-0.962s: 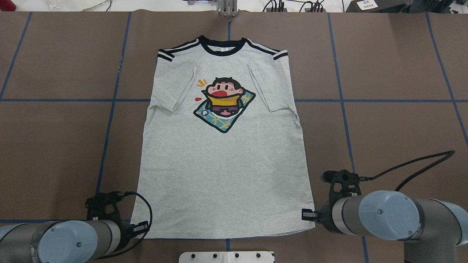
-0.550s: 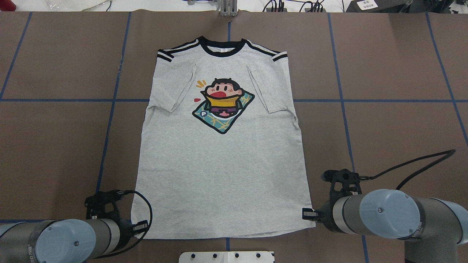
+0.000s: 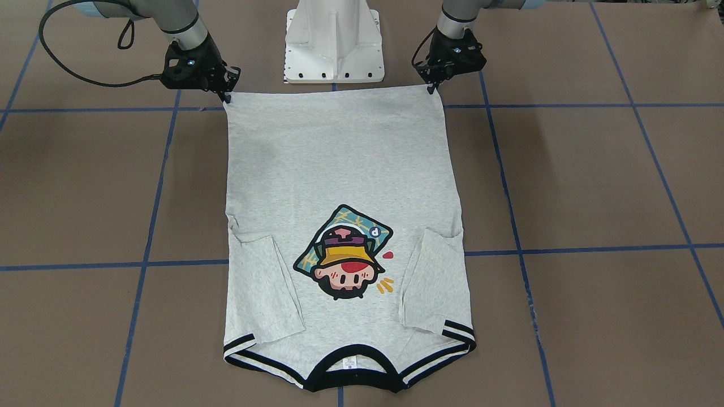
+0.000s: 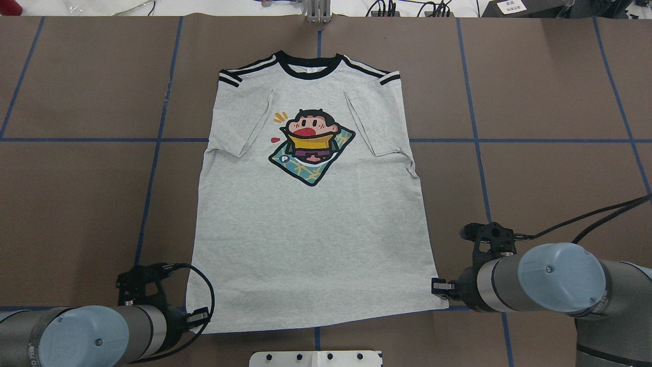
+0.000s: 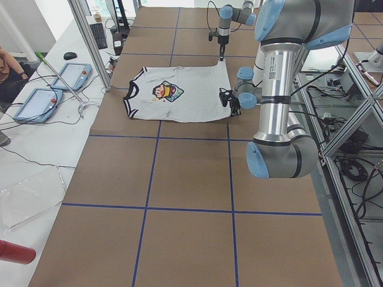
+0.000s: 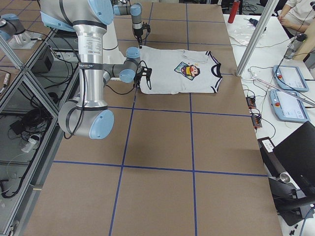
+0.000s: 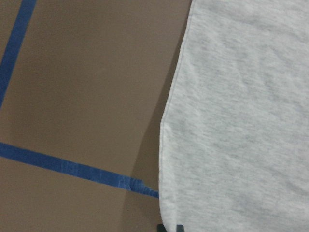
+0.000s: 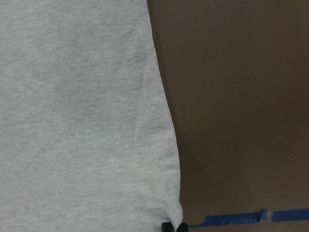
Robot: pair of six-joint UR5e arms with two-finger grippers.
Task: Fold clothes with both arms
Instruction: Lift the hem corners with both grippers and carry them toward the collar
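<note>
Nearest the robot, the left gripper [image 3: 432, 87] and the right gripper [image 3: 228, 97] are each standing at a corner of the hem, low over the counter [image 4: 550, 102]. In the wrist views both pairs of fingertips are showing closed together right at the fabric's corner. The cloth is puckering slightly toward the right pair, so I am judging both grippers as clamped onto the T-shirt [image 4: 310, 229].

The garment is lying flat and face up in the middle of the counter, with its hem toward the robot and its collar [image 4: 308, 71] away. It is looking light, thin and limp. It will likely be sagging between the two holds rather than keeping any shape, and it may be dragging on the brown surface. The two hem corners are therefore looking like the sensible places to hold, lifted evenly.

Farther on, the cartoon print [image 4: 310, 148] is sitting on the chest, with the short sleeves [image 4: 239, 122] folded inward beside it. A small letter "P" on a white disc [image 4: 284, 159] is showing in the print. At the far end, a white neck label [image 3: 349, 362] is lying inside the collar, and its writing is too small to read.
</note>
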